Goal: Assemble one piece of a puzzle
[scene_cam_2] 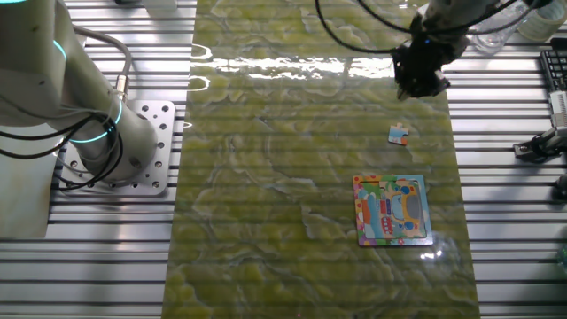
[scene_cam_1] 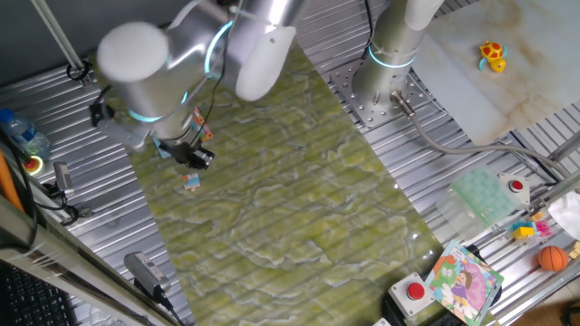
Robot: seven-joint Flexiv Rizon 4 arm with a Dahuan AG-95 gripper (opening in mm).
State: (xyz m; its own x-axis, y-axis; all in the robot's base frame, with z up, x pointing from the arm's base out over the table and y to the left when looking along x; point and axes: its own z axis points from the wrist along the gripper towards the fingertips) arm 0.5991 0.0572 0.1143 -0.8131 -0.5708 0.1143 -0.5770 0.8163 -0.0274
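Altogether, one puzzle (scene_cam_2: 392, 209) and one loose piece (scene_cam_2: 399, 134) lie on the single green-yellow mat (scene_cam_2: 292, 177), a glossy sheet with marbled, wavy veining that covers the middle of the ribbed metal table (scene_cam_2: 505, 204). The puzzle is a small flat square board with a multicoloured border and a cartoon picture in red, yellow and green. The piece is tiny and flat — mostly light blue with an orange corner — and rests on the mat near the puzzle, apart from it, between the puzzle and the gripper (scene_cam_2: 418, 84). One gripper shows, dark and compact, hanging above the mat just beyond the piece and not touching it; whether its fingers are spread or closed cannot be told from either view. In the one fixed view the piece (scene_cam_1: 191, 181) sits just below the gripper (scene_cam_1: 193, 158), and the puzzle is partly hidden. Well away from the puzzle, off the mat, lie one larger colourful board (scene_cam_1: 464, 281), red buttons (scene_cam_1: 415, 292), one orange ball (scene_cam_1: 552, 259) and one yellow toy (scene_cam_1: 492, 54).
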